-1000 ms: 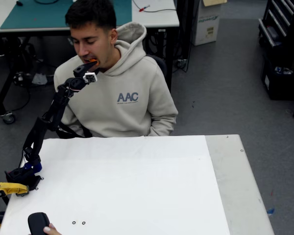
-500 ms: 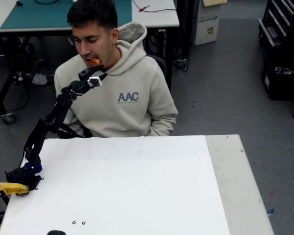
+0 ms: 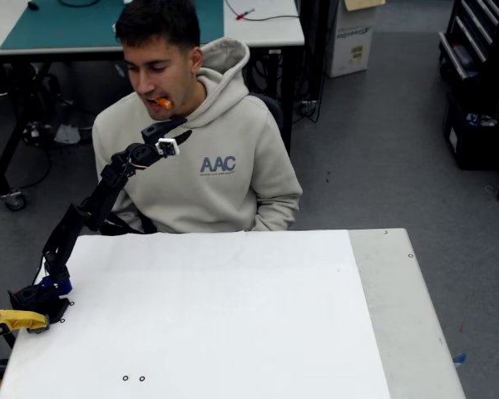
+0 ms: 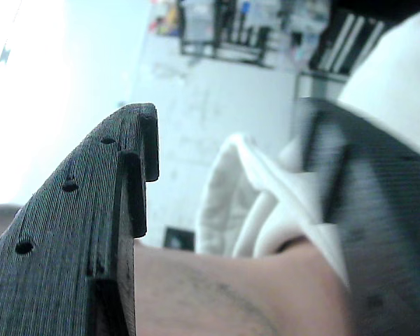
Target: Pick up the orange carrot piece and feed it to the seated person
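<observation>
While the orange carrot piece (image 3: 163, 103) sits between the seated person's (image 3: 201, 158) lips, the hand (image 3: 176, 132) (open, empty) should retreat toward five o'clock slowly.

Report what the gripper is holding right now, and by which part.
Nothing. The gripper is open and empty below the seated person's chin; the orange carrot piece sits between the person's lips, apart from the fingers.

In the wrist view the right finger (image 4: 378, 231) is a motion-blurred grey smear, cut off at 5 o'clock. In the fixed view the seated person's (image 3: 208, 158) lap hides behind the table (image 3: 233, 332); the orange carrot piece (image 3: 163, 103) sits partly inside the mouth.
</observation>
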Robot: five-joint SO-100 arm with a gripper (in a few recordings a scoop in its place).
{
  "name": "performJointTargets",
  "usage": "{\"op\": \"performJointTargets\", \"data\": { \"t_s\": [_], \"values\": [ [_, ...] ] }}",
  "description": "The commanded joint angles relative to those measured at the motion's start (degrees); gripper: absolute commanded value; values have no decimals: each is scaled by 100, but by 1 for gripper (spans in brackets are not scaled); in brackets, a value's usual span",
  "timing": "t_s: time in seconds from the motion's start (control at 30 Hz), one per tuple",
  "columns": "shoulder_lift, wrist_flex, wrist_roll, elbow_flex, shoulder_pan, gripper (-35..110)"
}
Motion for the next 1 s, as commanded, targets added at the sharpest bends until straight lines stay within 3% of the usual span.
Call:
{"op": "performJointTargets", "data": {
  "t_s": [0.0, 0.4, 0.83, 0.97],
  "values": [
    [237, -35, 88, -422, 185, -4],
    [-62, -35, -18, -185, 650, -2],
    [1415, -35, -26, 2619, 993, -2],
    [2241, -53, -519, 3762, 967, -2]
  ]
}}
